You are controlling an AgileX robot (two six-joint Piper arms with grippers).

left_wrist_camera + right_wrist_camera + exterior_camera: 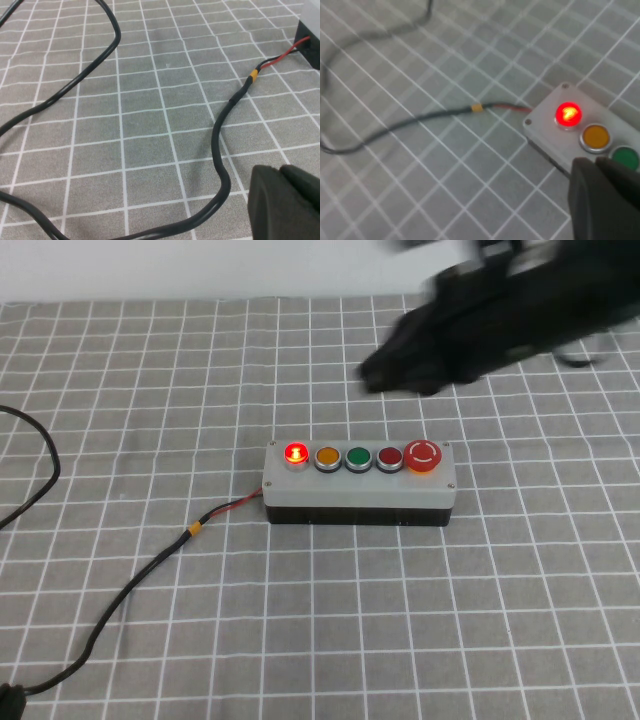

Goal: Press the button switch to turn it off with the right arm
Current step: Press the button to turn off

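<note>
1. Cloth, grey with a white grid, covers the whole table, and a thick black cable loops across its left part in the high view.
2. The left gripper appears only in its own wrist view, as a dark blurred block low over the cloth beside that cable; I cannot tell how its jaws stand.
3. The cable ends in a yellow band, from which thin red and black wires run into the left end of the box.
4. The grey-topped, black-based box sits near the middle of the table, its long side facing the robot.
5. The small round bright-red button switch in its silver collar is the leftmost of the five on the box lid, and it glows.
6. Next along the row stand an amber round button, a green round button, a darker red flat button and a large red mushroom button with white arrows.
7. The bulky dark right arm hangs above the far right of the table, beyond the box and apart from it.
8. The right gripper points towards the left; its jaws are blurred, so I cannot tell how they stand.
</note>
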